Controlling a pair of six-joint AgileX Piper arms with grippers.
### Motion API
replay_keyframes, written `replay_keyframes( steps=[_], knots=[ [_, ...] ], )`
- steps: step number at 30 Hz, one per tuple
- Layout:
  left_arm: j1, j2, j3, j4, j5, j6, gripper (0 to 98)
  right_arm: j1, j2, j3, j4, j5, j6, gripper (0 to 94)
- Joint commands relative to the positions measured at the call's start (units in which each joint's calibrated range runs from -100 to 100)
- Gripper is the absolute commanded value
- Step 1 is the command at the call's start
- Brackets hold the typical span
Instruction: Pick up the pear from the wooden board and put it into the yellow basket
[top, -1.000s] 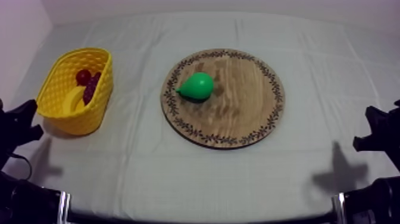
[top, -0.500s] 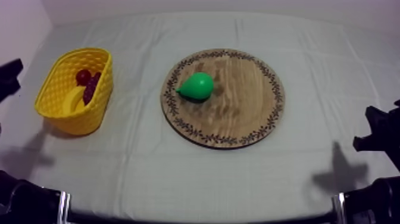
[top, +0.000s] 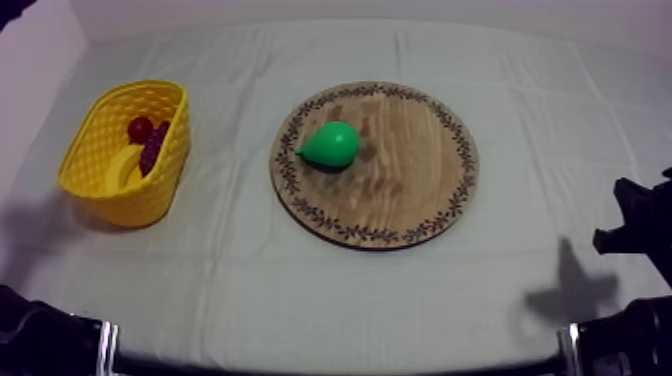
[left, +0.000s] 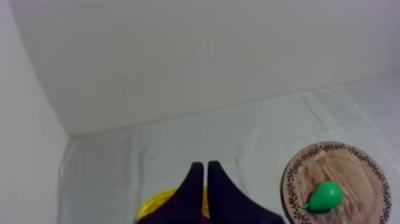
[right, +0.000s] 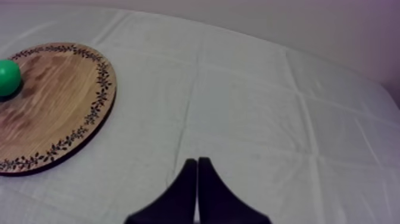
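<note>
The pear lay on its side on the wooden board, close to the rim on the side facing the yellow basket. The basket stood well apart from the board at the left of the table and held a small red fruit, grapes and a banana. The left gripper hung above the basket, its jaws pressed together on nothing. The right gripper sat low over the cloth beside the board, jaws likewise closed and empty.

small red fruit just beside grapes, banana near; grey-white cloth
</note>
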Motion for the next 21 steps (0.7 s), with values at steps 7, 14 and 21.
replay_keyframes(
  steps=[7,14,21],
  knots=[
    [4.03,14.99,-21.07,1.60,6.35,-3.18,0.0,0.01,-0.05,0.05,0.02,0.00,0.01,0.3],
    [8.20,25.42,-32.67,1.94,8.53,-4.52,0.0,0.01,-0.05,0.05,0.02,0.00,0.01,0.3],
    [11.87,33.60,-40.17,1.94,9.81,-6.35,0.0,0.01,-0.05,0.05,0.02,0.00,0.01,0.3]
  ],
)
